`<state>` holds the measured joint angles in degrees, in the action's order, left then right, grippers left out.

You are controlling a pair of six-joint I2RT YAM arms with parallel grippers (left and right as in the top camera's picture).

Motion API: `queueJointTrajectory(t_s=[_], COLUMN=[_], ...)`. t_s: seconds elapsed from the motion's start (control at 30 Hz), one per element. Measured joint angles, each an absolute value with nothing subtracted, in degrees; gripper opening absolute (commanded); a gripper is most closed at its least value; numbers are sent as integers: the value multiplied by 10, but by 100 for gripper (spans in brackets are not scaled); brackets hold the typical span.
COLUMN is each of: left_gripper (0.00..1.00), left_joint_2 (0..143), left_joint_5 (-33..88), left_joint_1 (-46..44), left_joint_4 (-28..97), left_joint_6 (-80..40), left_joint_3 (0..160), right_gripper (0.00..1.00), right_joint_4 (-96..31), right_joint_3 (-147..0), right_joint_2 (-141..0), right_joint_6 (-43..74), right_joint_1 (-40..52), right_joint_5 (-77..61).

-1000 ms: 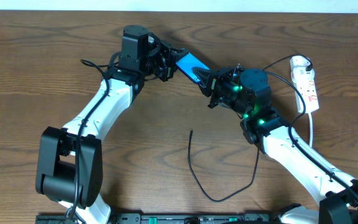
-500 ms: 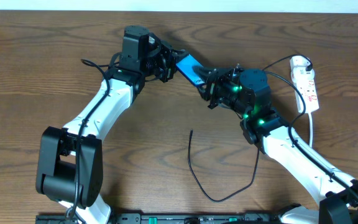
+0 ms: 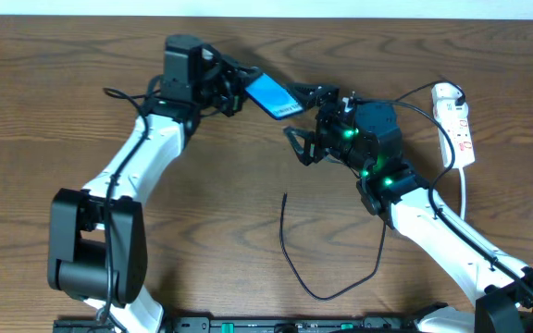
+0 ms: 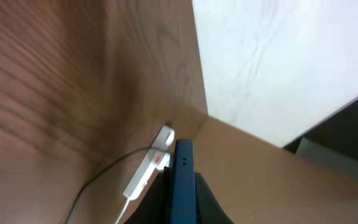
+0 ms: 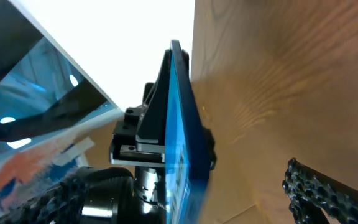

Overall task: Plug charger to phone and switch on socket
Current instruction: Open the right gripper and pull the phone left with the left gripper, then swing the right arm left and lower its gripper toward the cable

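Overhead: the left gripper point(image 3: 241, 89) clamps one end of the slim blue-screened phone point(image 3: 274, 95), which is tilted above the wooden table point(image 3: 44, 111). The right gripper point(image 3: 308, 118) stands spread and empty beside it. The thin black charger cable point(image 3: 290, 254) lies loose below. The right arm should probably fetch its connector while the left holds the phone steady. The long white power-strip socket point(image 3: 461, 125) lies far right.

Left wrist: the phone point(image 4: 182, 180) shows edge-on and the fingers show on both sides of it.

Right wrist: the phone's point(image 5: 179, 124) port cannot be made out.

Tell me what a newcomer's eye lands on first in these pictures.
The bright blue phone stands out, held up near the far edge of the table by the left claw, with the right claw open beside it. A thin black cable lies loose in the middle of the table. A white power strip sits at the right.
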<state>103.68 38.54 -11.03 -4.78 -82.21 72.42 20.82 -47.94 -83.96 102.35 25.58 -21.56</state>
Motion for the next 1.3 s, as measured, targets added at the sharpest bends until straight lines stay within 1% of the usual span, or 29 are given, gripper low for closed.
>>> queueJointTrajectory(t_s=[0.17, 0.33, 0.47, 0.6, 0.7, 0.87, 1.0, 1.1, 1.3], left_gripper=[8, 7, 7, 7, 7, 7, 7, 7, 7], left_joint_2=[1037, 1037, 1037, 1037, 1037, 1037, 1037, 1037, 1037], left_joint_5=[406, 452, 503, 562, 595, 617, 623, 626, 629], left_joint_1=[-68, -20, 19, 51, 67, 84, 89, 90, 90], left_joint_4=[-48, -48, -48, -34, 9, 84, 121, 137, 166], left_joint_6=[-796, -751, -676, -585, -519, -405, -330, -282, -198], left_joint_3=[724, 724, 724, 724, 724, 724, 724, 724, 724], right_gripper=[99, 99, 99, 93, 91, 92, 92, 92, 92], right_joint_4=[195, 190, 184, 185, 185, 185, 183, 154, 4], right_joint_3=[-479, -479, -479, -479, -479, -479, -480, -494, -579], right_joint_2=[-840, -840, -840, -840, -840, -840, -840, -840, -840], right_joint_6=[976, 907, 849, 795, 751, 682, 639, 611, 545], right_joint_1=[256, 253, 238, 223, 220, 218, 217, 215, 215], right_joint_5=[-193, -174, -168, -164, -160, -160, -162, -169, -176])
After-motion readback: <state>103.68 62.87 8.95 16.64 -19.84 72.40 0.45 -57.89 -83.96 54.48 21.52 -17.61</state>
